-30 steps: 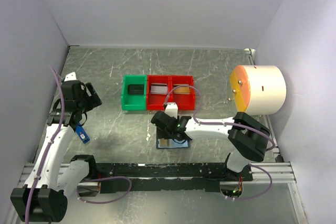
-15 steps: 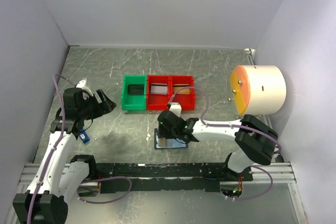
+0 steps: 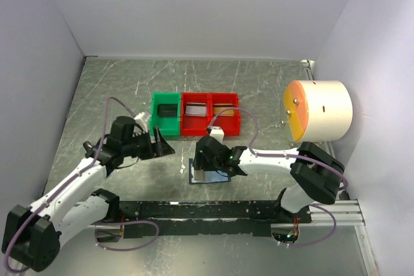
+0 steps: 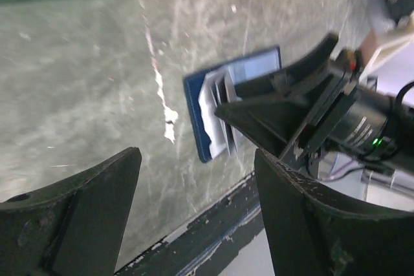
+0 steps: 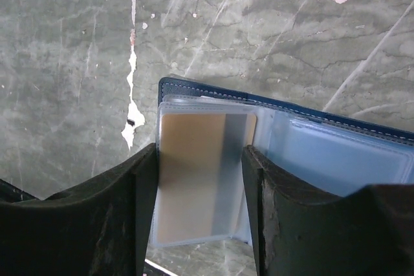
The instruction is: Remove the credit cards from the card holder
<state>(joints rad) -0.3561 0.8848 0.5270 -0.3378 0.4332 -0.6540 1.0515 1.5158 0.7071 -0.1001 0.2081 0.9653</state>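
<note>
Seemingly partway: credit cards (image 3: 196,111) in green bin (image 3: 165,131) and red bins (image 3: 210,130). Left to pull: tan-brown credit card (image 5: 194,179) in open card holder (image 5: 336,159) near table's (image 3: 259,82) front, pinched by right gripper (image 5: 200,153); left gripper (image 4: 197,156) agape, empty.

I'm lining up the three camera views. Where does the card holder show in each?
Top external: the card holder lies low centre, partly under the right end effector.
Left wrist: card holder at centre, open.
Right wrist: card holder from centre to right edge.
Shared landmark: the right end effector over it.
</note>
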